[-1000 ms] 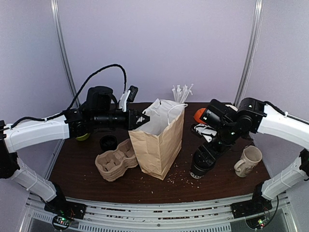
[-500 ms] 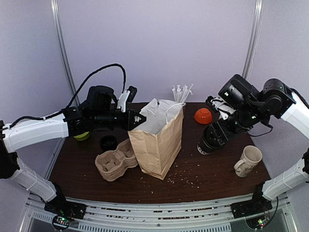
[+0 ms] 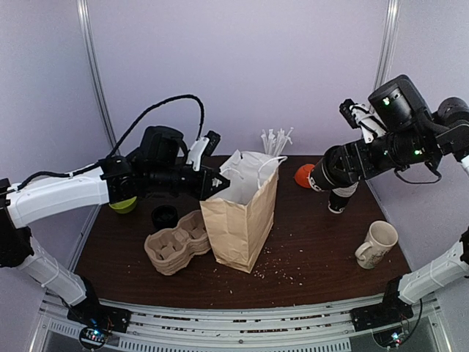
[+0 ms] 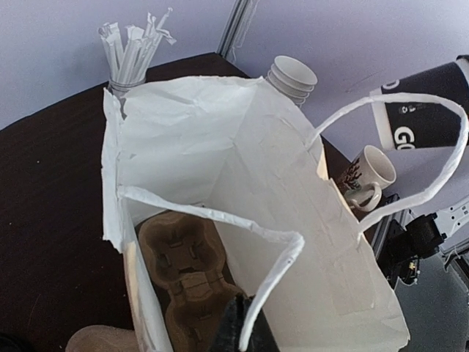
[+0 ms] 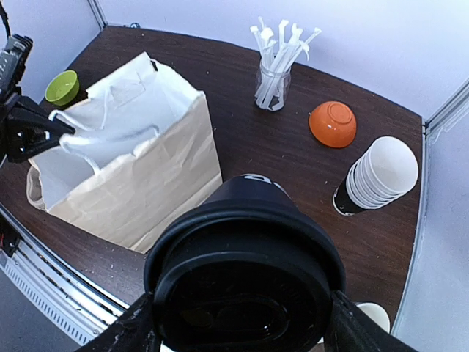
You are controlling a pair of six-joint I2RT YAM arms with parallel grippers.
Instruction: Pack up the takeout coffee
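Top external: black lidded paper cup [image 4: 425, 110] clamped in right gripper [image 3: 326, 174], brown paper bag [image 3: 242, 220] pinched by left gripper [image 3: 216, 185]. Centre over mouth; lower upright.

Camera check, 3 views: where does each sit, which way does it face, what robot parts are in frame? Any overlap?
Top external: above and behind the bases, looking down at the table; left arm and right arm show.
Left wrist: on the left arm, looking down into the open paper bag; left gripper at the bottom, pinching its handle.
Right wrist: on the right arm, looking down past the takeout coffee lid; right gripper flanks the cup.
Shared: bag and straws appear in all three.
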